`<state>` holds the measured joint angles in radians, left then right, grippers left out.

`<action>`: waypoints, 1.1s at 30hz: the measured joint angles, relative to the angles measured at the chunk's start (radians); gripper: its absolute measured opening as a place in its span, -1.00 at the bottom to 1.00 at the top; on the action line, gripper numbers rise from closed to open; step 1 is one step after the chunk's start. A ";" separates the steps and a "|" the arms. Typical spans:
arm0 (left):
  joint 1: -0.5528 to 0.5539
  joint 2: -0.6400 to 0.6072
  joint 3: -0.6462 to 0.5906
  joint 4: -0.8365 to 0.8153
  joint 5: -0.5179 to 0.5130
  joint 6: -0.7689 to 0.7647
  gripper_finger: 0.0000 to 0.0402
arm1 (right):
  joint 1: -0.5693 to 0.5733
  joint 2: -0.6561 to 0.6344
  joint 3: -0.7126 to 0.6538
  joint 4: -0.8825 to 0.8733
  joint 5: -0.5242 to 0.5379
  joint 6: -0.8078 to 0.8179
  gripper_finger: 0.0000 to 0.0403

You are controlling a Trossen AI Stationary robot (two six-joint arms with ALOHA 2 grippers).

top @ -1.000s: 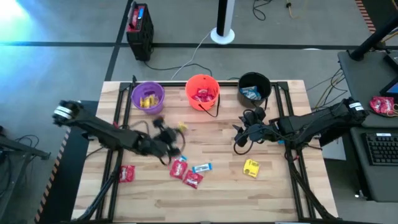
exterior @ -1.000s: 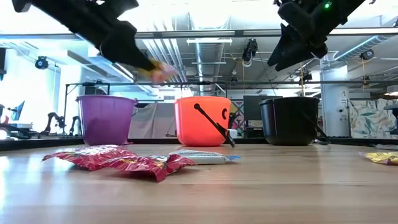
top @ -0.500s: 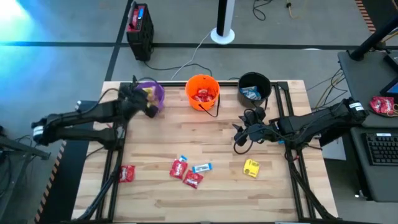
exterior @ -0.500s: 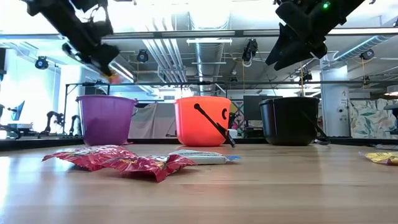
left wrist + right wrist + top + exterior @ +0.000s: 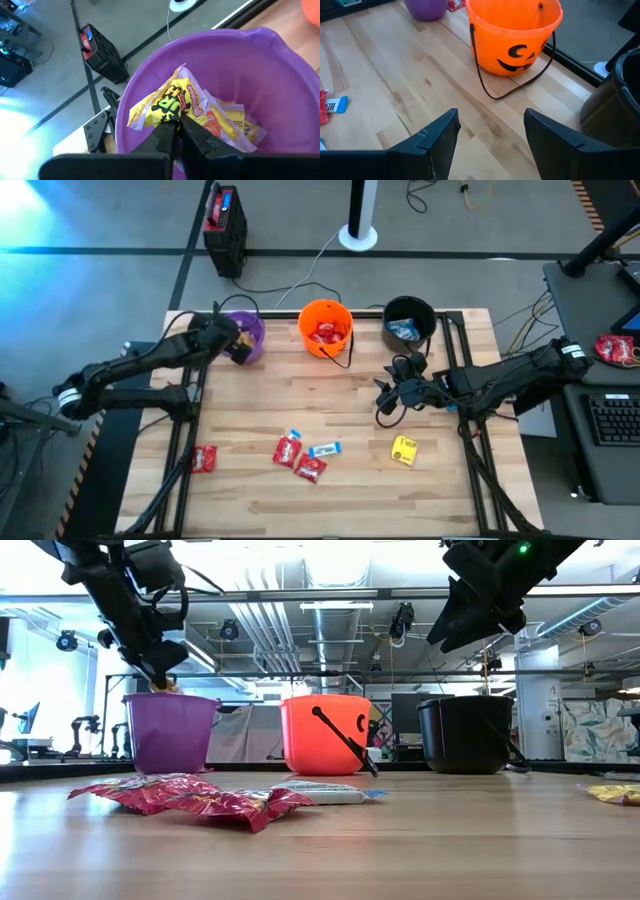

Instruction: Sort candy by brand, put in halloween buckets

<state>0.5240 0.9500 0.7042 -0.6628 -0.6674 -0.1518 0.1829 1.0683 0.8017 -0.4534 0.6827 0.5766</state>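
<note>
Candy, sorted in part: yellow packets lie in the purple bucket (image 5: 240, 337), red ones in the orange bucket (image 5: 325, 328), and blue-and-white ones in the black bucket (image 5: 408, 320), all three standing in a row along the far edge of the counter (image 5: 340, 505).

Left hand (image 5: 175, 131): I have it poised over the mouth of the purple bucket, its fingers pinched tight on one yellow packet (image 5: 167, 102), which hangs just above the yellow packets already inside. I judge this packet to be at the point of release; it is not yet dropped.

Right hand (image 5: 490, 132): I hold it above the middle-right of the counter, well apart from any packet, its fingers half open and empty, facing the orange bucket.

Left to do, as the high view shows: a red packet (image 5: 205, 458) lies alone near the counter's left edge; two more red packets (image 5: 288, 449) (image 5: 309, 469) and two blue-and-white packets (image 5: 325, 450) lie clustered near the front centre; one yellow packet (image 5: 404, 450) rests to their right. That makes at least six loose packets. I judge the sorting well past halfway, with the red group the largest share remaining.
</note>
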 joint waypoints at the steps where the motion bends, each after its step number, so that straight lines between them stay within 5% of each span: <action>1: 0.000 0.004 0.000 0.001 0.000 0.002 -1.00 | 0.000 0.000 0.000 0.000 0.000 0.000 0.08; 6: 0.000 0.023 0.000 0.003 0.000 -0.006 -0.92 | 0.000 0.000 -0.002 -0.001 0.000 0.000 0.08; 22: -0.017 0.021 0.019 0.005 -0.027 -0.019 -0.16 | 0.000 0.000 -0.002 0.003 0.000 0.001 0.08; 26: -0.080 -0.005 0.038 0.019 0.001 -0.023 -0.11 | 0.000 0.000 0.003 -0.002 -0.038 0.022 0.08; 33: -0.339 -0.046 0.069 0.099 -0.002 -0.018 -0.15 | 0.000 0.000 0.025 0.001 -0.274 0.028 0.08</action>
<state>0.1849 0.9040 0.7728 -0.5640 -0.6691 -0.1695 0.1829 1.0687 0.8266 -0.4522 0.4082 0.6042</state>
